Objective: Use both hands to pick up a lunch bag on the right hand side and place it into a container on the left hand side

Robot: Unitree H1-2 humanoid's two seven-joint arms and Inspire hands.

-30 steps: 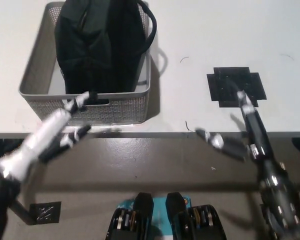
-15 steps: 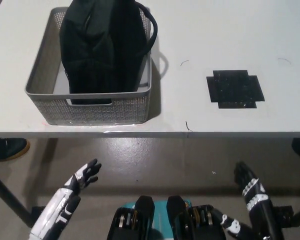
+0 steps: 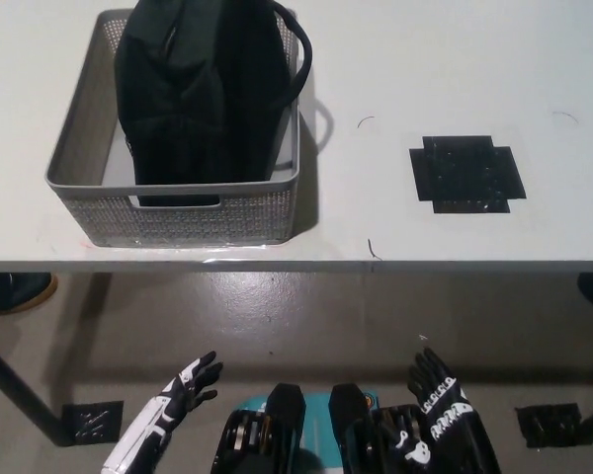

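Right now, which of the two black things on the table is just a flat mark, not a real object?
The black cross-shaped patch on the right lies flat on the table; the black lunch bag stands inside the grey basket.

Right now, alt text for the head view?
A black lunch bag sits inside a grey basket on the white table's left; a black tape patch lies right. Both hands, white left and black right, hang open below the table edge.

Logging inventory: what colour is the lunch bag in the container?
Black; the lunch bag shows in the head view, inside the grey container.
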